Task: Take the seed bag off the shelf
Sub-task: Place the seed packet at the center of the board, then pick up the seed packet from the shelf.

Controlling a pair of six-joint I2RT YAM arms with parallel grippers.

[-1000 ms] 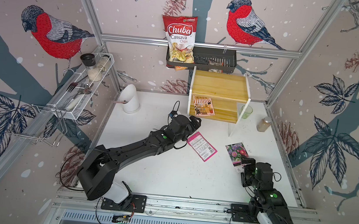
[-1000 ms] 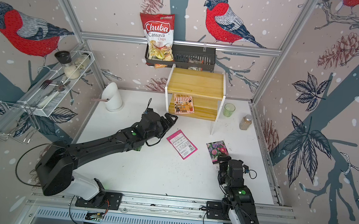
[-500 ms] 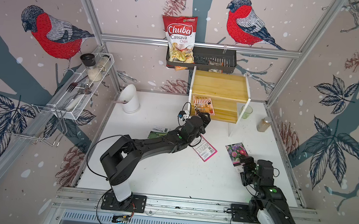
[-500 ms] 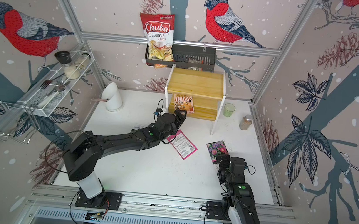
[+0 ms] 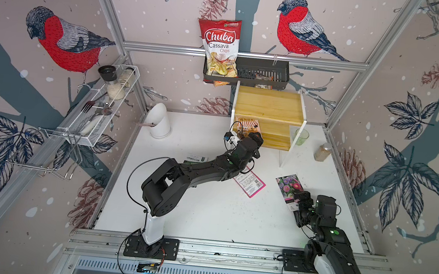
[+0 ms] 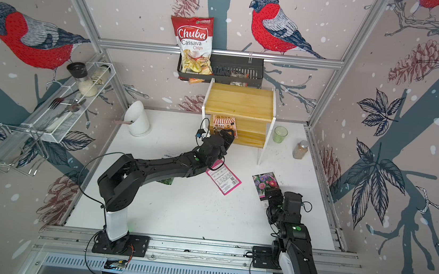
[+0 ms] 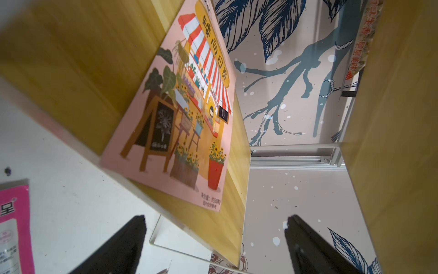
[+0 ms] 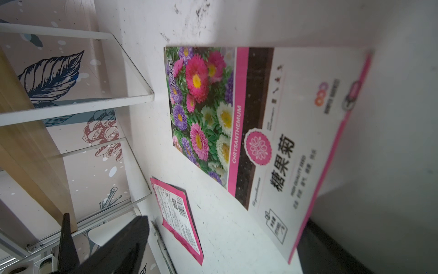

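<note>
The shelf (image 5: 269, 104) (image 6: 240, 101), with light-wood boards and white sides, stands at the back of the table. A pink seed bag (image 5: 247, 124) (image 6: 224, 122) (image 7: 187, 118) with a flower-stall drawing lies flat on its lower board, at the left end, its near edge slightly over the board's front. My left gripper (image 5: 255, 138) (image 6: 226, 137) (image 7: 215, 219) is open just in front of that board's left corner, a short way from the bag, holding nothing. My right gripper (image 5: 299, 197) (image 6: 272, 194) (image 8: 225, 223) is open low over the table at the front right.
On the table lie a chrysanthemum packet (image 5: 287, 185) (image 8: 237, 130), a pink packet (image 5: 249, 182) (image 8: 177, 213) and a green packet (image 5: 195, 158) under my left arm. A green glass (image 5: 301, 136) and spice jar (image 5: 322, 152) stand right of the shelf. A black basket (image 5: 261, 72) with a chips bag (image 5: 220, 49) hangs above.
My left arm has stretched forward, carrying its open gripper from above the table up to the shelf's lower board. The right arm has barely moved.
</note>
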